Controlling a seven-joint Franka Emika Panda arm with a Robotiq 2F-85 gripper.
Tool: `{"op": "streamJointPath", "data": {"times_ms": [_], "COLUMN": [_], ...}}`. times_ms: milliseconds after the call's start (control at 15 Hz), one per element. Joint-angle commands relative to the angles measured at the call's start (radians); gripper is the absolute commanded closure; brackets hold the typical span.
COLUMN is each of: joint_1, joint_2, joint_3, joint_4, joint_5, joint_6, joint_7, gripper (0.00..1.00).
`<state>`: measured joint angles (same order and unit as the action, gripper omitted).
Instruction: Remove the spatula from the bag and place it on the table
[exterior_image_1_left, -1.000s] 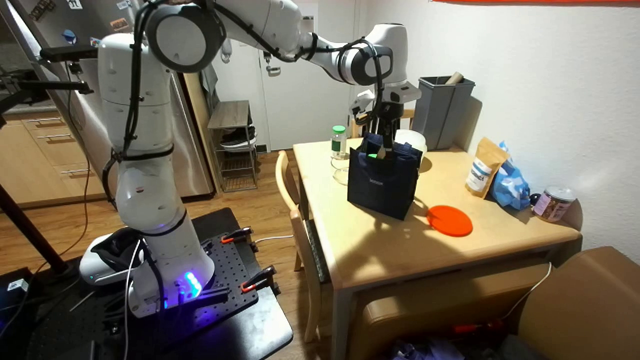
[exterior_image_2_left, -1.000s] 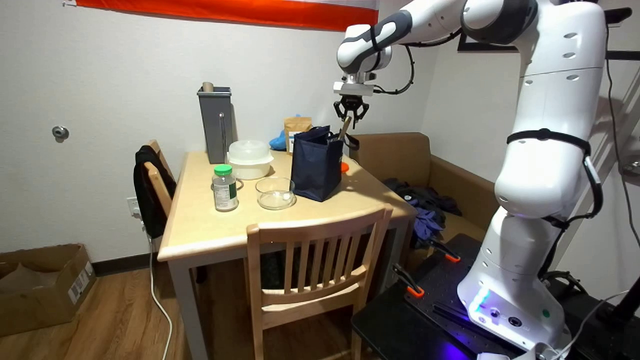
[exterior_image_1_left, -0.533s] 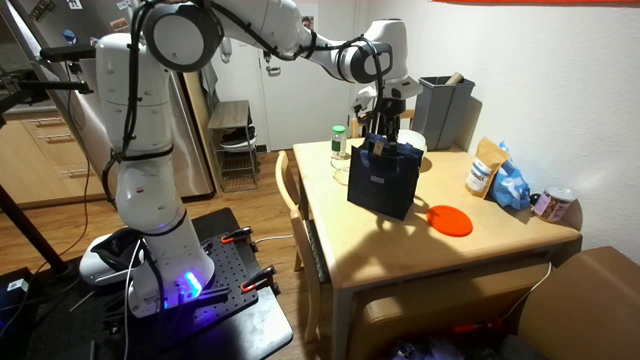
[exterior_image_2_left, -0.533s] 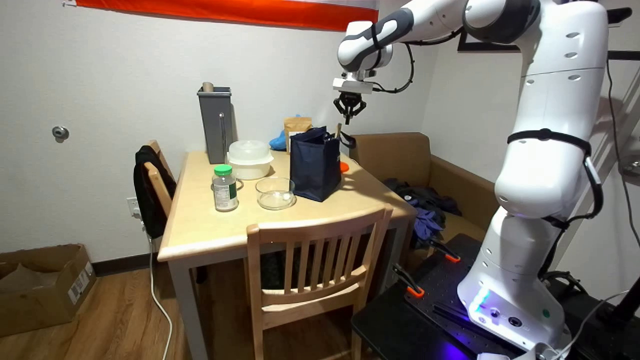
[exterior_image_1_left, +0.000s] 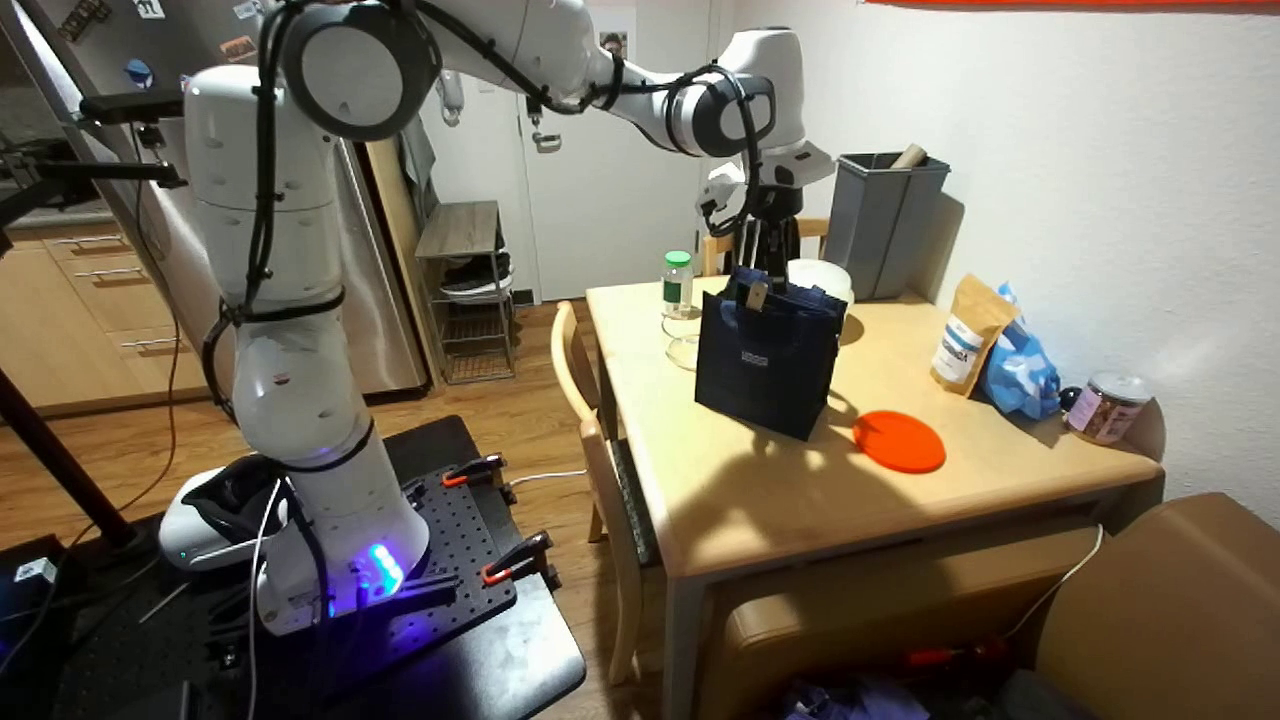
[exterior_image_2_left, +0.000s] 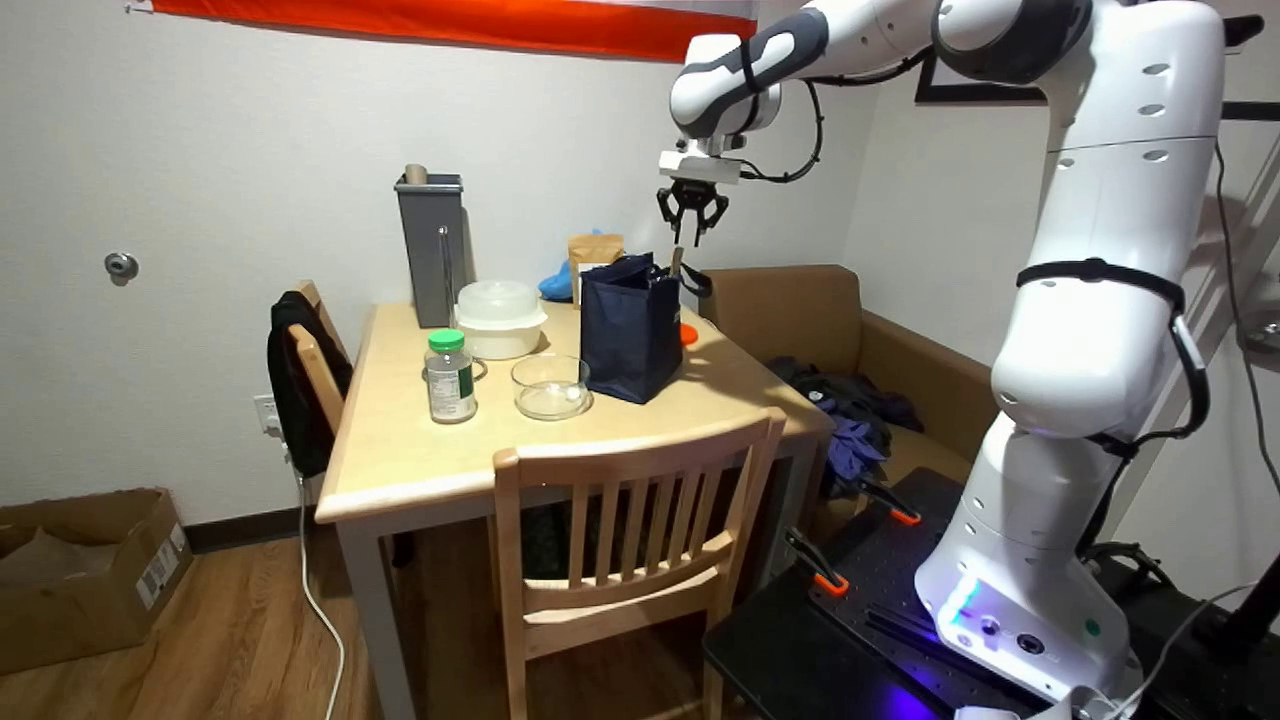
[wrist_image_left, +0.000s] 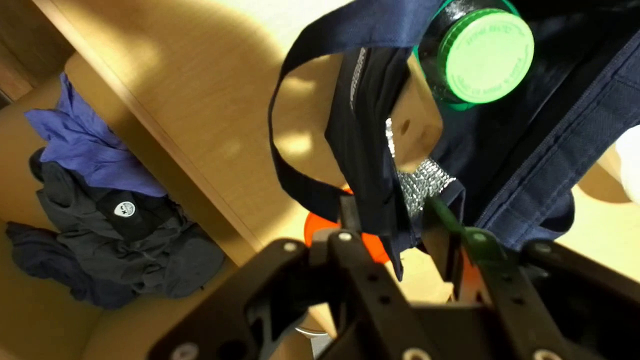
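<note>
- Robot gripper (exterior_image_2_left: 687, 242) above the open bag (exterior_image_2_left: 625, 335), its fingers spread with a gap between them
- Bag, dark blue, upright on the light wooden table (exterior_image_2_left: 400, 458)
- Spatula (wrist_image_left: 420, 115) in the bag, wooden handle poking out above the rim
- Flat red disc (exterior_image_1_left: 900, 442) lying near the bag

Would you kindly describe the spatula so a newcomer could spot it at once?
On the light wooden table stands an open navy bag. Poking up from it is the spatula, only its wooden end showing, marked with a small dark oval. Bare wood sets it apart from the bag's dark cloth and the green-lidded container inside.
</note>
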<state>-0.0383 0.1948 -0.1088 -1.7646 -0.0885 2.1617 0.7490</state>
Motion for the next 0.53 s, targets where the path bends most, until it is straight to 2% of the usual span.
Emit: {"op": "streamJointPath", "data": {"times_ms": [0,133,200,267,400,467], "joint_1": [0.014,0.019,0.021,0.023,0.023,0.023], "joint_2": [-0.010,-0.005,-0.003,0.000,0.006,0.007], "joint_3": [0.013,0.018,0.020,0.020,0.020,0.019], "joint_4": [-0.018,-0.021,-0.021,-0.021,-0.020,-0.019], "joint_5": [0.016,0.016,0.016,0.015,0.017,0.016], "joint_6": [-0.020,-0.023,-0.024,-0.025,-0.029,-0.032], "joint_7": [-0.022,-0.024,-0.025,-0.026,-0.027,-0.026], "gripper": [0.29,0.14,0.23,0.49,0.51,0.57]}}
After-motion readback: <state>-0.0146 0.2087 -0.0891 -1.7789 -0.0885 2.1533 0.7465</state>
